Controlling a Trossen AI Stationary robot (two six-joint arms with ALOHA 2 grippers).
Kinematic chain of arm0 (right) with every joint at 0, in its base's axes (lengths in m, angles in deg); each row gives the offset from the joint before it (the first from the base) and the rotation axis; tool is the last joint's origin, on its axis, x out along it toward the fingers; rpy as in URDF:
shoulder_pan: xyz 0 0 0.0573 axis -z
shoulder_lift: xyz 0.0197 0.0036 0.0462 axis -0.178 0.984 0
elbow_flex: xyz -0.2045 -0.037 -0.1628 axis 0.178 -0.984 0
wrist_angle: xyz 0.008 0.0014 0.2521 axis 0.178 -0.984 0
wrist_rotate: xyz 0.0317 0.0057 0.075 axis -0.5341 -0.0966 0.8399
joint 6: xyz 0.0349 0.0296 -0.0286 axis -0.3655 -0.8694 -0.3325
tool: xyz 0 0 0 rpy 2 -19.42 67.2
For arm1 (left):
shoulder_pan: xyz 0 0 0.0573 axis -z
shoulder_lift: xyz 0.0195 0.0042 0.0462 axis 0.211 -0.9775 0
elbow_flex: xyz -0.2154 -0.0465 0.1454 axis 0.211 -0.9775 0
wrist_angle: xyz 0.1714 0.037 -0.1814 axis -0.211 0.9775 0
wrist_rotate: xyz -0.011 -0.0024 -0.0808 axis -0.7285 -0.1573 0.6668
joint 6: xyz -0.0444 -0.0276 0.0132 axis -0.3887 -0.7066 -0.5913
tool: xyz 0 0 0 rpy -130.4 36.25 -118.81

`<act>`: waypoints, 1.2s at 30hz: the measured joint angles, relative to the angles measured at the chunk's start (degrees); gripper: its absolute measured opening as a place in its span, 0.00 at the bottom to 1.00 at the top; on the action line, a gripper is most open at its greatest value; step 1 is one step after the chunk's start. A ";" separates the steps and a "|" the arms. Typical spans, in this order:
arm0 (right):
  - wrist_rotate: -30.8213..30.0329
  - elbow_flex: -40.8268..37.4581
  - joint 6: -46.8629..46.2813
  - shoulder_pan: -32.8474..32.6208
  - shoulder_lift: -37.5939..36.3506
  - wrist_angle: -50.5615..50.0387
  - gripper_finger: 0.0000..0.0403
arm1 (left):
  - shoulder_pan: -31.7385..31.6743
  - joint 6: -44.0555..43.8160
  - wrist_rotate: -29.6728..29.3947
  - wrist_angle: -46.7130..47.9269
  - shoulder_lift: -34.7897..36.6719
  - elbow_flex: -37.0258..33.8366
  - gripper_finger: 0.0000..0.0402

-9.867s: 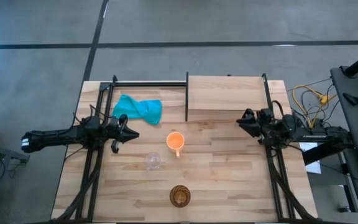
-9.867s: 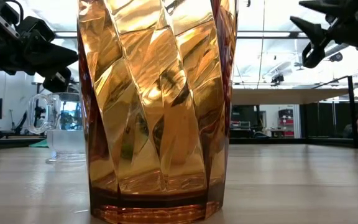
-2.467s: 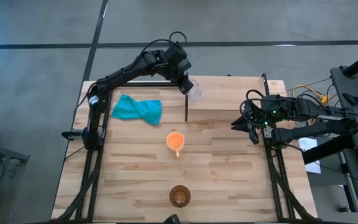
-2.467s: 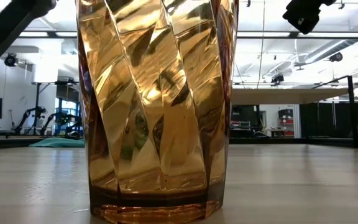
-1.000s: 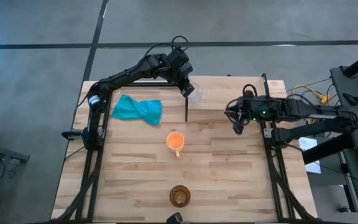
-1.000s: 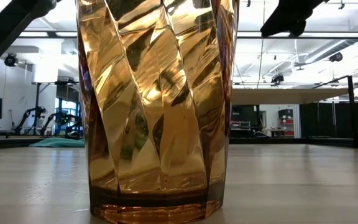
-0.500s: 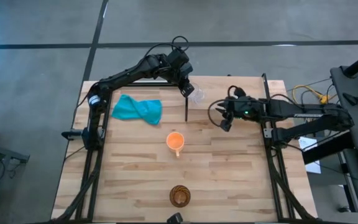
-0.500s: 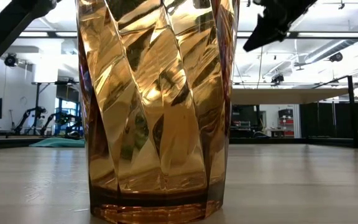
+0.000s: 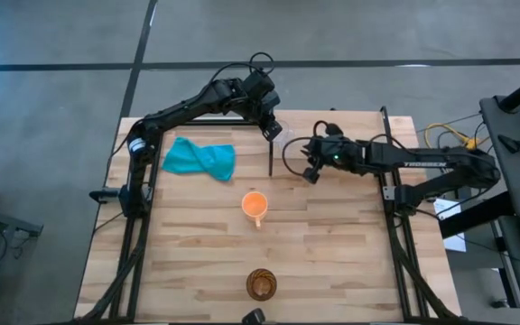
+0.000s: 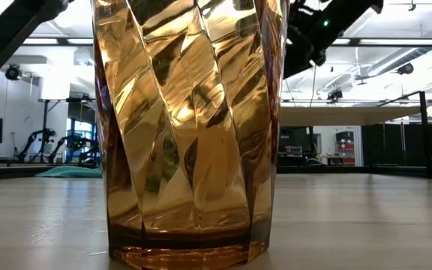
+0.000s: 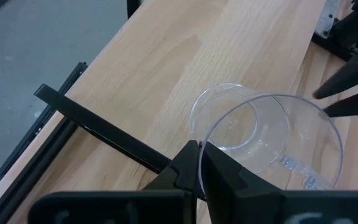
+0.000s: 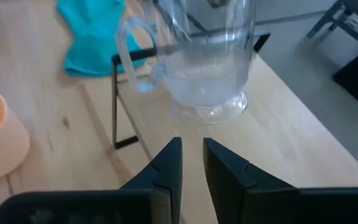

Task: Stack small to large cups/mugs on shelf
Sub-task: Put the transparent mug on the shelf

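Observation:
The small clear glass cup is at the left end of the shelf, beside a black post. It also shows in the right wrist view. My left gripper is shut on it. My right gripper hovers open and empty over the shelf's near edge, just right of the glass; its fingertips point at the cup with a narrow gap. The orange mug stands on the table's middle. The brown patterned cup stands near the near edge and fills the low view. My left gripper pinches the glass cup's rim between its two fingers, seemingly one inside the wall and one outside. The fingers come from above, slanting down. The cup is near upright, its base at the shelf board; resting or just above, I cannot tell.
A teal cloth lies on the table left of the shelf. The shelf's black posts and frame bar stand close to the glass. Cables and equipment lie beyond the table's right edge.
My right gripper has gone toward the table's left edge, along the shelf's near edge, and now stands close to the glass cup. My left gripper has carried the glass cup from the table to the shelf.

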 joint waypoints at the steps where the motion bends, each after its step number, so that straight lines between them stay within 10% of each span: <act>1: 0.03 0.00 0.02 0.24 0.40 0.33 0.15 | 0.00 0.00 0.00 0.00 0.00 0.00 0.00; 36: 0.25 -0.55 4.35 4.42 1.87 5.69 0.15 | 0.07 -0.09 1.33 -3.61 0.00 -1.90 0.00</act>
